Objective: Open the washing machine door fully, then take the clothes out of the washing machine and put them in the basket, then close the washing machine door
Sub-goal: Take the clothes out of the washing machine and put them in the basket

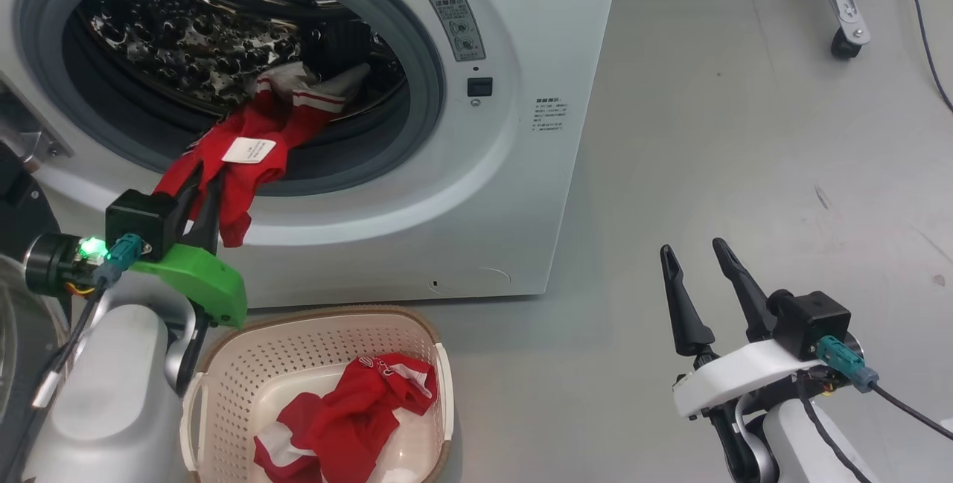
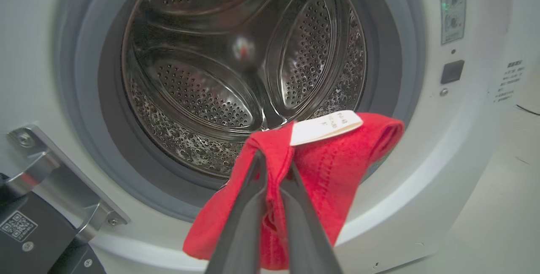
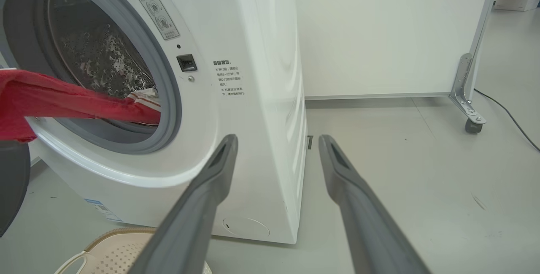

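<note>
The left gripper [image 1: 205, 178] clamps a red garment [image 1: 260, 148] trailing from the washing machine [image 1: 484, 193] drum. The right gripper [image 1: 694, 248] stands spread wide, empty

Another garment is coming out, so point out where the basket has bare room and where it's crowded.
Free: in the basket, the far-left floor between its back rim and the red garment inside. Crowded: its near right part, where that garment lies heaped.
</note>
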{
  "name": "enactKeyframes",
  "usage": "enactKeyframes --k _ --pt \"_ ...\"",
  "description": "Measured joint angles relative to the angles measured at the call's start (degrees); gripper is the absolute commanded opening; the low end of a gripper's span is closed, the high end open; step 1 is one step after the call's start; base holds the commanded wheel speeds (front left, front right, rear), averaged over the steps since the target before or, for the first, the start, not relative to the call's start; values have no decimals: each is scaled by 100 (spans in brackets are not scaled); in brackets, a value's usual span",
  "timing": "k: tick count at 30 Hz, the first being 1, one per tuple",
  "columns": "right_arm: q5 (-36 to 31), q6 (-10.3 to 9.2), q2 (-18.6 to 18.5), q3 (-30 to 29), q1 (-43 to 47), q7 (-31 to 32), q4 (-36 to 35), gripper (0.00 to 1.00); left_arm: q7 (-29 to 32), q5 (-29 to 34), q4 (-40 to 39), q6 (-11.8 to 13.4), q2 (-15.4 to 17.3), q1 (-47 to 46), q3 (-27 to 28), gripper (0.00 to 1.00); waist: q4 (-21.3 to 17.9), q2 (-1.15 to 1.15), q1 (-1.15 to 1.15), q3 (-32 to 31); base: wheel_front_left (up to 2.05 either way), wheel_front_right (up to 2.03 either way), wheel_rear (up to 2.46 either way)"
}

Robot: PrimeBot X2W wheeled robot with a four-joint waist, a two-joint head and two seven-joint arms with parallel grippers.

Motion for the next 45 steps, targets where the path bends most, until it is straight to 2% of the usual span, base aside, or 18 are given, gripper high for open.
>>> enactKeyframes --k 10,20,28,36,45 --pt "-1 3 -3 30 81 0 -12 100 -66 0 -1125 18 2 230 186 0 85 0 0 -197 0 0 0" --pt "-1 4 -27 12 153 0 -103 100 -67 92 -2945 118 -10 380 613 0 114 0 0 -170 0 0 0" --pt "-1 4 -30 -16 167 0 -168 100 -94 162 -3676 162 -43 627 839 0 134 0 0 -91 0 0 0" --pt "0 4 -29 -40 166 0 -202 100 -94 175 -3798 132 -51 1204 767 0 155 0 0 12 0 0 0" --pt "0 4 -22 -23 160 0 -232 100 -91 225 -3032 37 -10 2197 369 0 156 0 0 132 0 0 0"
